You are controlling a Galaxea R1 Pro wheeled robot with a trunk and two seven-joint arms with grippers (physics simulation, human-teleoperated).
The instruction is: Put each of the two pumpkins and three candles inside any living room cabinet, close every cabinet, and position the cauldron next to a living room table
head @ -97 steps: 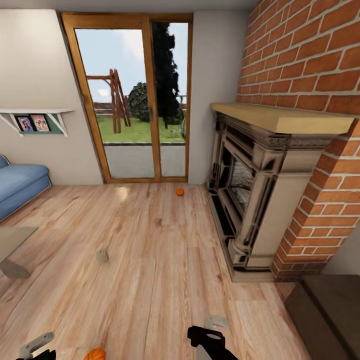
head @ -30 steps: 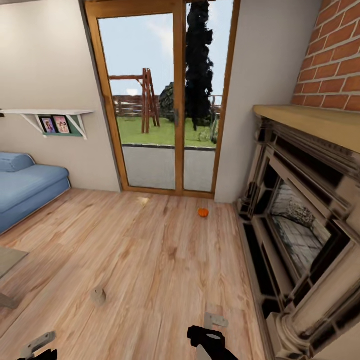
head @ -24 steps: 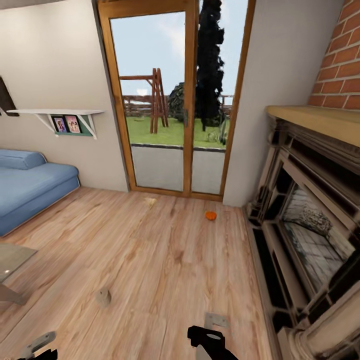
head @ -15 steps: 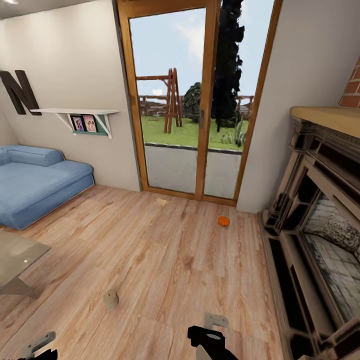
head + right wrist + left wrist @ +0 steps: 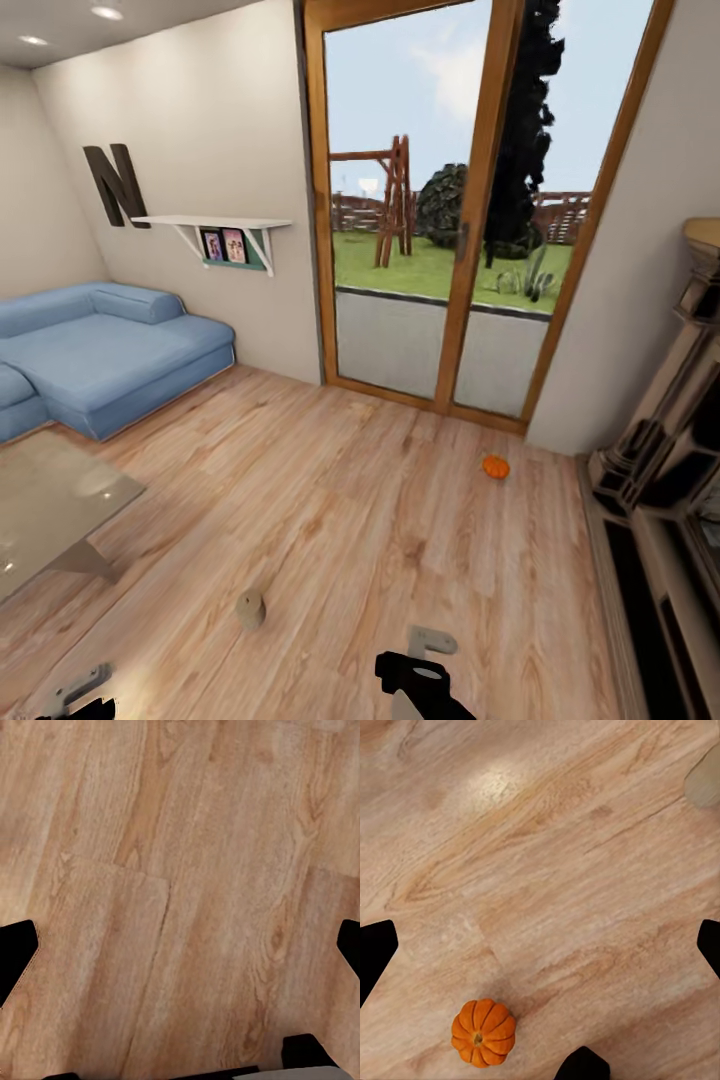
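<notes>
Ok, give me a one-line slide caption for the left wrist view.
Left wrist camera looks down on wood floor, one orange pumpkin sitting ungrasped on the planks between the spread fingers.

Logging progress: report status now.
Both grippers open, empty. One pumpkin on floor by glass door, another under left gripper; candle on floor ahead. Path clear.

A pale wood-plank floor (image 5: pixel 340 500) carries 1 orange pumpkin (image 5: pixel 495 467) near the glass door, and 1 stubby tan candle (image 5: pixel 250 608) standing upright closer in, well apart from it. Another pumpkin (image 5: pixel 483 1032) sits stem-up on the planks. A blue sofa (image 5: pixel 100 350) and a glass table (image 5: pixel 50 500) also rest on it.
</notes>
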